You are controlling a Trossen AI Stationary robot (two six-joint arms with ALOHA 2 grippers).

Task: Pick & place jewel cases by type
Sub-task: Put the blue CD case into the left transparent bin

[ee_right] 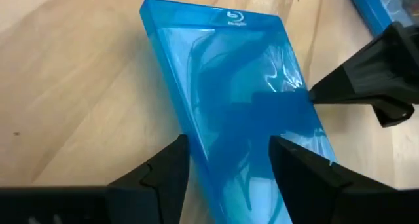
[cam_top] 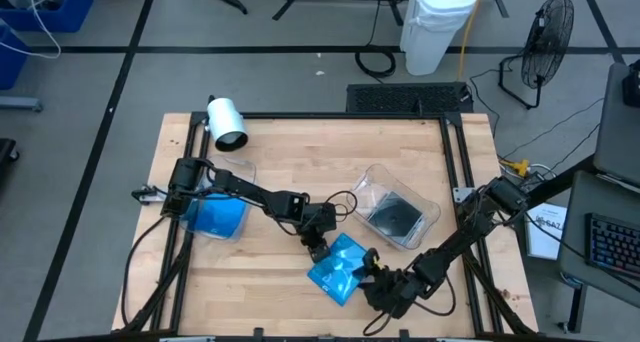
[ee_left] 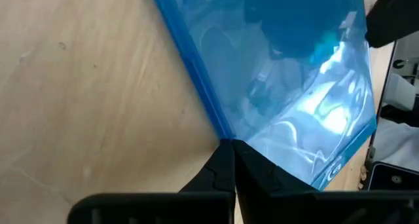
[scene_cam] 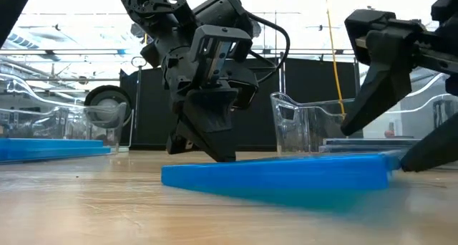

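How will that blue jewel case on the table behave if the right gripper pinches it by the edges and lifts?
Blue jewel case looks like thin, rigid plastic, lying flat: probably stiff, light. Its glossy, reflective face suggests slick sides, so it may slip in the right gripper, whose open fingers straddle it. The left gripper, shut, touches its edge; pushed there, the case would likely slide across the wooden table, not tip.

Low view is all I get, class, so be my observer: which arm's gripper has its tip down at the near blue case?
Observer: The left gripper, shut, with its tip at the edge of the blue jewel case.
Operator: And the right gripper?
Observer: The right gripper is open, with one end of that case between its fingers.
Operator: Where are the other cases?
Observer: The high view shows another blue case in the left tub and a dark case in the right tub.
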